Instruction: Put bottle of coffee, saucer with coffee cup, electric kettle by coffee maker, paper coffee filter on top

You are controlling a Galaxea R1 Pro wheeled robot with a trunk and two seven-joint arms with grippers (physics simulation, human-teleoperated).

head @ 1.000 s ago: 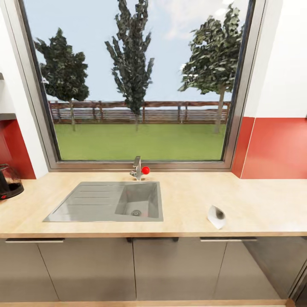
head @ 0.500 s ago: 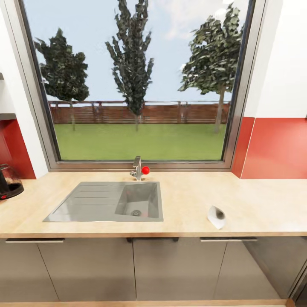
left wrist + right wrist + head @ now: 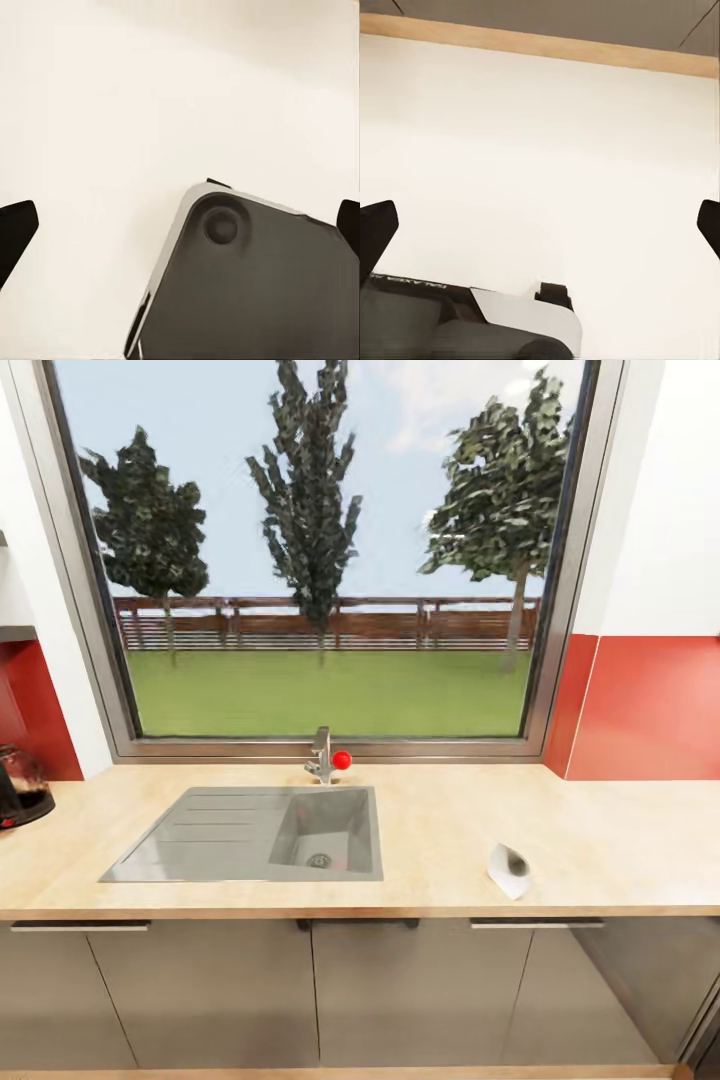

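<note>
- The desk (image 3: 600,840) runs across the head view, light tan wood grain, with grey cabinet fronts (image 3: 400,990) below its front edge
- A steel sink (image 3: 250,845) is set into the desk at about 8 o'clock from the picture's centre; its tap (image 3: 322,754) with a red knob (image 3: 342,760) stands at the back rim, under the window (image 3: 320,550)
- The filter (image 3: 509,869), a small white paper cone, lies on its side on the desk at about 4 o'clock from the sink bowl, near the front edge and well apart from the sink
- The kettle (image 3: 18,788), dark glass on a black base with a small red mark, sits on the desk at the far 9 o'clock edge, cut off by the frame
- Against the picture one second ago, the kettle shows slightly less of itself at that edge and the sink sits a touch further toward 9 o'clock; the whole picture has slid a hair, so the camera moved; sink, tap and filter keep their places relative to one another
- Left pincer (image 3: 180,232): dark fingertips (image 3: 15,229) show at opposite edges of the left wrist view, wide apart, gripping nothing, over a pale floor and a grey base corner (image 3: 247,285)
- Right pincer (image 3: 540,229): fingertips (image 3: 375,229) likewise spread wide and empty, over pale floor with a wooden strip (image 3: 540,45) beyond
</note>
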